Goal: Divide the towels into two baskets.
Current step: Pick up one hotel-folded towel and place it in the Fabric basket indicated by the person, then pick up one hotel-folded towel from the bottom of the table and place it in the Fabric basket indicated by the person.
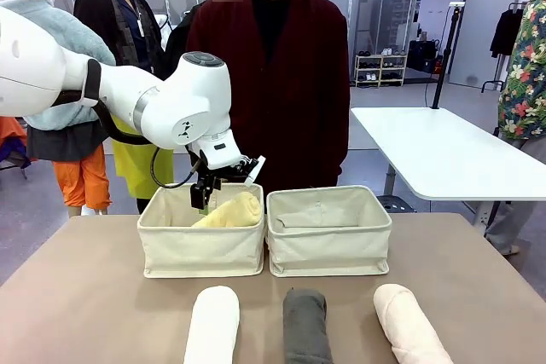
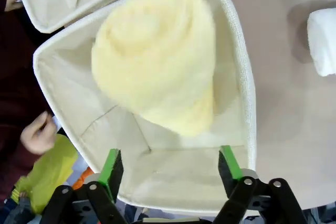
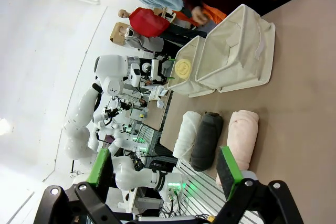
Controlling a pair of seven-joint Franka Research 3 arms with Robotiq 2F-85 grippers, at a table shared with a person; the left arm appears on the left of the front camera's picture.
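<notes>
The pale yellow towel [image 1: 232,210] [image 2: 157,61] leans tilted inside the left basket [image 1: 200,249] [image 2: 239,77], its image slightly blurred. My left gripper [image 1: 205,195] [image 2: 170,166] hangs open just above that basket, with its green pads apart and clear of the towel. The right basket [image 1: 328,245] [image 3: 241,51] stands beside it and holds no towel. The white towel [image 1: 213,326] [image 3: 187,132], the dark grey towel [image 1: 307,326] [image 3: 207,137] and the pale pink towel [image 1: 409,326] [image 3: 239,140] lie in a row near the front edge. My right gripper [image 3: 165,169] is open, above the table off to the side.
A person in a dark red top [image 1: 281,83] stands right behind the baskets, with one hand [image 2: 37,132] low beside the left basket. A white table [image 1: 444,151] stands at the back right. Bare tabletop [image 1: 77,296] lies left of the white towel.
</notes>
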